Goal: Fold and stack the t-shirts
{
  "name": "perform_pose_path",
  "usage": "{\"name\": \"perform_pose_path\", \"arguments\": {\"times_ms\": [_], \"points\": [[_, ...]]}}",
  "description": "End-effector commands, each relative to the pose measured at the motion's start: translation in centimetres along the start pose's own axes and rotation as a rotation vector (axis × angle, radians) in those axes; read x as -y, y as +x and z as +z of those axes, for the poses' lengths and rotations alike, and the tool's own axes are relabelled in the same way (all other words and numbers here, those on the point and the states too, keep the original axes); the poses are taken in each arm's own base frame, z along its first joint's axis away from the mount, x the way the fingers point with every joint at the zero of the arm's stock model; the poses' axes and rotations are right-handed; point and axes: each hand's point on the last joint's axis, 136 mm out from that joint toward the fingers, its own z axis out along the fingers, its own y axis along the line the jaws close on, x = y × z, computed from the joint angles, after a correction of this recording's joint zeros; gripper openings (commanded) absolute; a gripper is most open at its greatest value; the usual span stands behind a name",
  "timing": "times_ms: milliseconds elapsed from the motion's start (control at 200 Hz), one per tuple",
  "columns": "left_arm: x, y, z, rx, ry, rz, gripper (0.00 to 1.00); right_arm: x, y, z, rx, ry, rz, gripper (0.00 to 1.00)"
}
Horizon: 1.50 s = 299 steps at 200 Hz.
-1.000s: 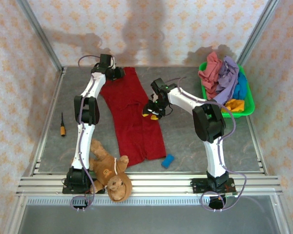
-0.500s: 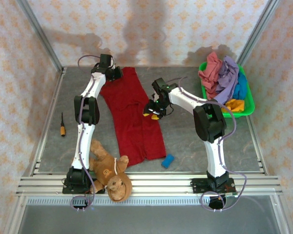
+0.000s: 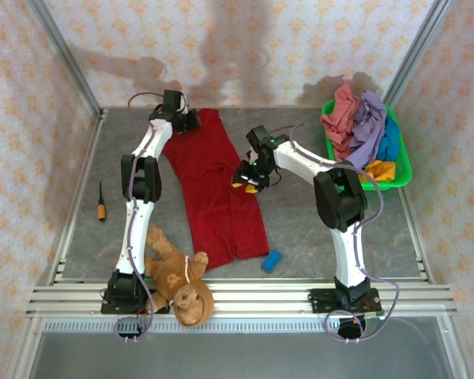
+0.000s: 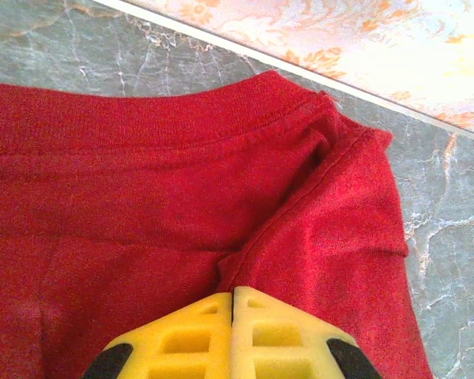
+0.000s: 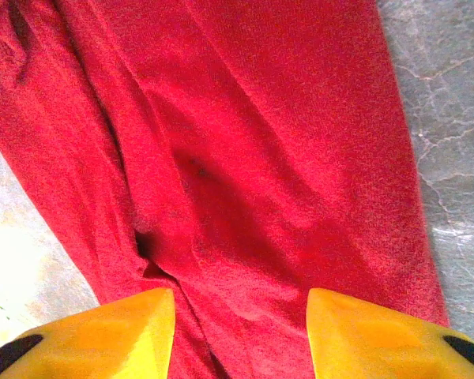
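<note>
Marbled grey surface (image 3: 300, 229) carries a dark red cloth t-shirt (image 3: 217, 189) spread lengthwise between the arms. Left jaws, pressed together, pinch a fold near its collar; right jaws stand spread over its right edge.

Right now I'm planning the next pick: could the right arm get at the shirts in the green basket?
Probably yes. The green basket sits close beside the right arm, with bare table between them. That arm's fingers stand open over the red t-shirt, holding nothing.
</note>
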Motion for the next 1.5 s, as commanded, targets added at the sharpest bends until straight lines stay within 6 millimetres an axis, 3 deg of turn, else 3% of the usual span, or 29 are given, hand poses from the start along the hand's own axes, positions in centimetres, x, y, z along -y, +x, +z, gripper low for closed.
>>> {"name": "perform_pose_path", "arguments": {"times_ms": [0,300,566,656,791,866,916,961,1006,1156,1281,1371,1492], "points": [[3.8,-3.4,-2.7,0.099,0.084,0.018,0.00,-0.5,0.3,-1.4,0.019,-0.016,-0.020,0.48],[6.0,-5.1,-2.9,0.167,0.166,0.008,0.00,-0.2,0.5,-1.2,0.016,-0.016,-0.011,0.47],[6.3,-5.2,-2.6,0.171,0.184,-0.006,0.00,-0.4,0.4,-1.2,0.016,-0.025,-0.011,0.48],[5.2,-5.0,-2.5,0.169,0.129,-0.015,0.00,-0.2,0.3,-1.1,0.016,-0.022,-0.008,0.48],[0.7,-5.1,-2.5,0.170,-0.009,-0.130,0.00,-0.1,0.4,-1.2,0.017,-0.021,-0.008,0.48],[-0.5,-5.5,-2.3,0.185,-0.005,-0.210,0.02,-0.1,0.6,-1.1,0.014,-0.022,-0.005,0.48],[-0.5,-5.8,-2.1,0.194,0.012,-0.207,0.07,-0.1,0.7,-1.1,0.010,-0.024,-0.004,0.48],[-0.1,-6.1,-2.1,0.200,0.037,-0.193,0.33,0.0,0.8,-1.1,0.005,-0.024,-0.002,0.48],[0.5,-6.2,-2.2,0.200,0.065,-0.172,0.47,0.0,0.9,-1.0,-0.001,-0.028,-0.001,0.47],[1.9,-5.6,-3.7,0.156,0.089,-0.069,0.54,0.3,1.4,-0.5,-0.019,-0.032,0.014,0.48],[2.9,-5.4,-6.5,0.148,0.092,-0.014,0.56,1.1,2.1,0.7,-0.055,-0.030,0.033,0.48],[3.7,-4.3,-8.4,0.134,0.103,0.008,0.57,2.2,2.6,1.6,-0.071,-0.009,0.042,0.48],[3.1,-1.8,-10.3,0.076,0.060,-0.003,0.57,3.3,3.3,2.4,-0.084,0.002,0.057,0.48]]}}
